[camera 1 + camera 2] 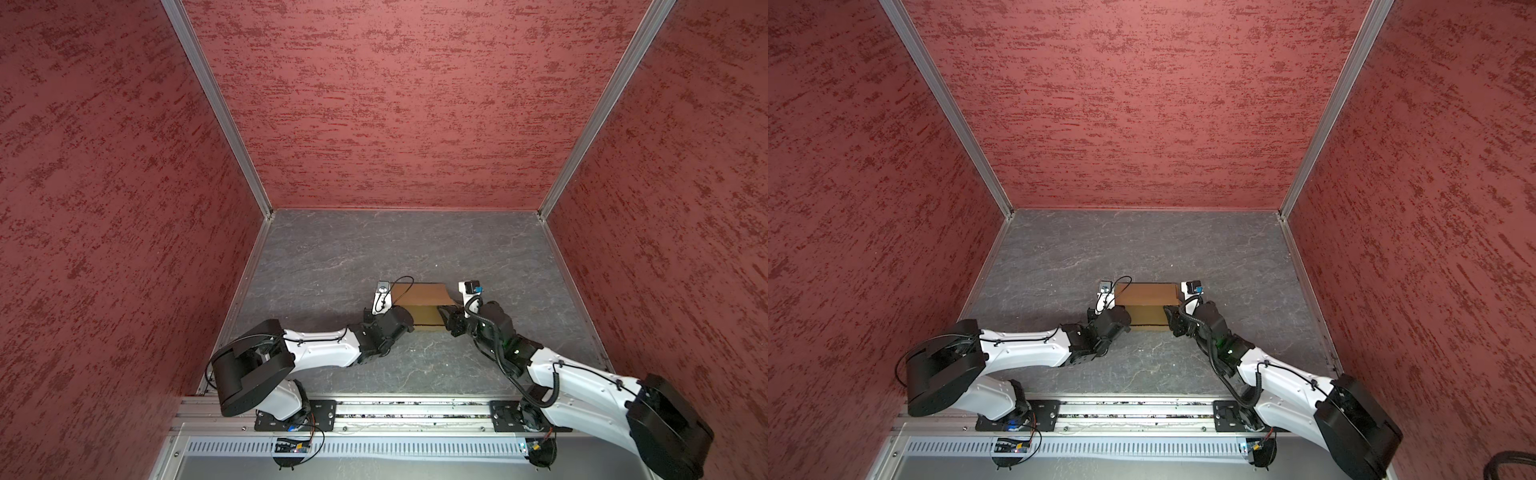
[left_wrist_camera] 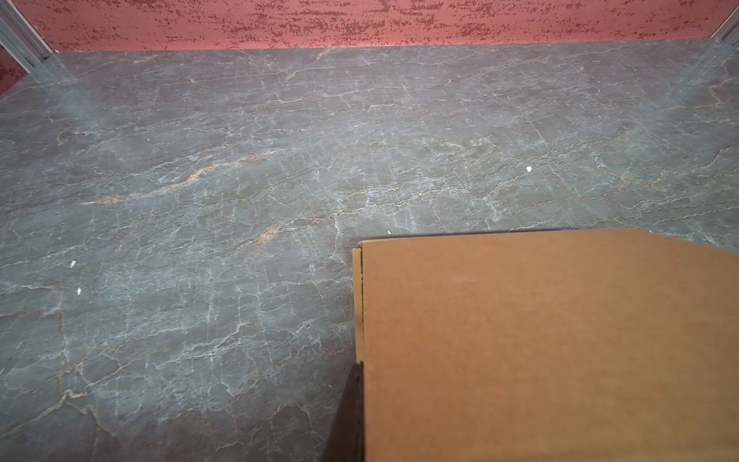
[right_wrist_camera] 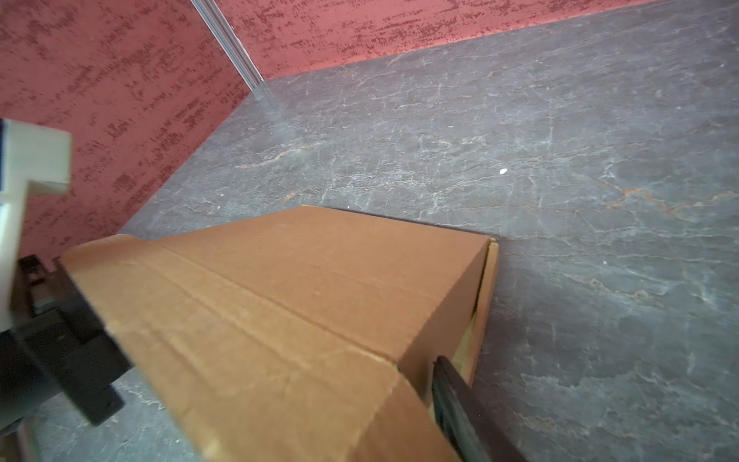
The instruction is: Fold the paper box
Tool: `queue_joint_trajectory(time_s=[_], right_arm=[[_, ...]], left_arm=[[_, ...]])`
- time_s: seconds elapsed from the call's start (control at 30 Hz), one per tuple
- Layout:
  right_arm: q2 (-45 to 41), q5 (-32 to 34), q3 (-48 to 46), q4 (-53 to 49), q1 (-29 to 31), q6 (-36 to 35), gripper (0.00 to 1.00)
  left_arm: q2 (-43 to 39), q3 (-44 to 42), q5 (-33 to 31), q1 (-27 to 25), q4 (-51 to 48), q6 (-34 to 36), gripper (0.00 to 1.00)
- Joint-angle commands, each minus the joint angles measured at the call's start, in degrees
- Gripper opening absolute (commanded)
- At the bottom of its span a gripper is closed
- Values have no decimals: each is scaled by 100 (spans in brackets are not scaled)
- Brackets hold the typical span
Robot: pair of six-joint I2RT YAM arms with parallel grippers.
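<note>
The paper box (image 1: 419, 297) (image 1: 1144, 296) is plain brown cardboard. It stands folded into a shallow box in the middle of the grey table, with its lid panel sloping up toward the front. My left gripper (image 1: 404, 323) (image 1: 1124, 321) is shut and presses against the box's left end. Only a dark finger (image 2: 354, 416) shows in the left wrist view, alongside the box's edge (image 2: 540, 340). My right gripper (image 1: 445, 319) (image 1: 1169, 318) is open at the box's right end. One finger (image 3: 460, 404) stands beside the side wall (image 3: 300, 288); the cardboard hides the other.
Red textured walls (image 1: 395, 104) close in the grey marble-patterned table (image 1: 332, 257) at the back and on both sides. An aluminium rail (image 1: 395, 409) carrying both arm bases runs along the front edge. Small white specks (image 2: 528, 169) lie on the table.
</note>
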Motion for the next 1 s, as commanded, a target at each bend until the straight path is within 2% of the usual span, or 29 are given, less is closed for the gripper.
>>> queue_joint_trajectory(time_s=[0.0, 0.33, 0.57, 0.73, 0.97], right_arm=[[-336, -168, -244, -84, 41, 452, 53], [-1603, -138, -609, -741, 52, 811, 54], [-2422, 143, -555, -1340, 50, 953, 56], [-2592, 463, -217, -1825, 51, 1023, 56], [-2519, 562, 280, -2133, 51, 897, 56]], left_arm=[[84, -134, 89, -46, -268, -112, 0], [218, -91, 39, -104, -276, -168, 0], [117, -106, -8, -151, -374, -165, 0], [81, -134, -8, -175, -393, -160, 1], [116, -123, -16, -225, -420, -174, 3]])
